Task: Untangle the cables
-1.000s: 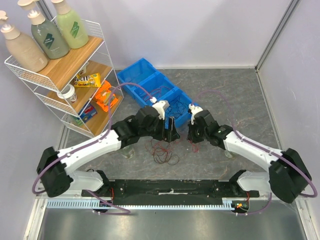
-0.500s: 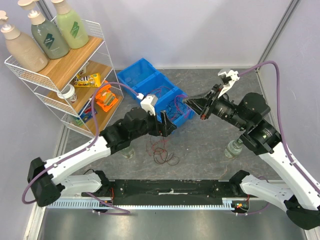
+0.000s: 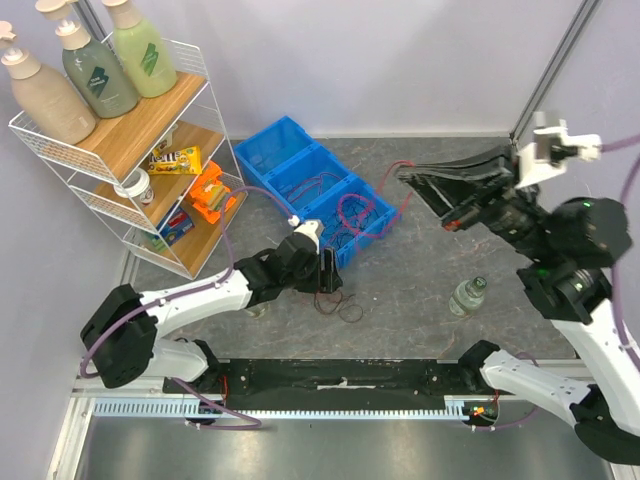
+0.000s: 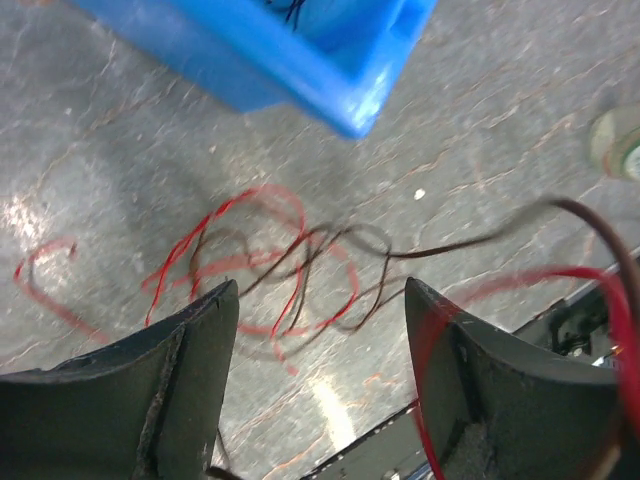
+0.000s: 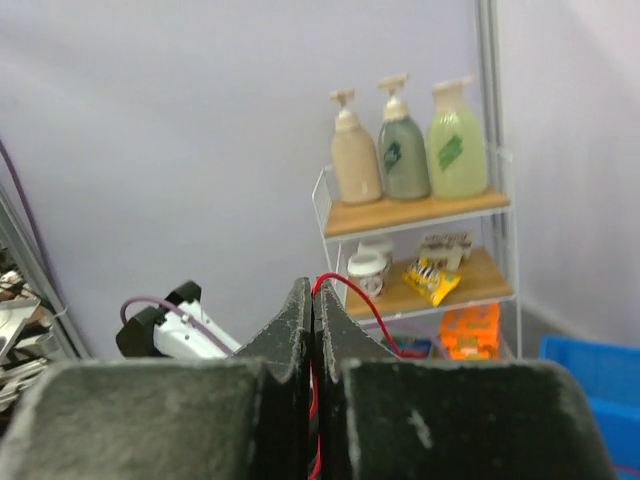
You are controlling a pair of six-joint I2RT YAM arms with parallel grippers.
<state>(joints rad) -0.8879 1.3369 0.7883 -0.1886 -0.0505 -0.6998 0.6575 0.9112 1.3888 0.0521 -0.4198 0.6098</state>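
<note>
Two grippers on one tangle. The left gripper (image 4: 320, 295) hangs low with its jaws spread wide and holds nothing. The cables (image 4: 265, 255) lie in loose loops on the table (image 4: 500, 150) just beneath it, near the blue bin (image 4: 300, 70). The right gripper (image 5: 312, 300), raised high, is pinched tight on a red strand (image 5: 352, 288). Judgement: the left should pin the knot (not a stray loop) before the right pulls, and the pull should be slow or the whole bundle lifts.

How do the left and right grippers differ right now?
The left gripper has open fingers; the right gripper has them shut on a red wire. The left gripper sits low over the cables on the table; the right gripper is raised high above it. Both have dark fingers.
</note>
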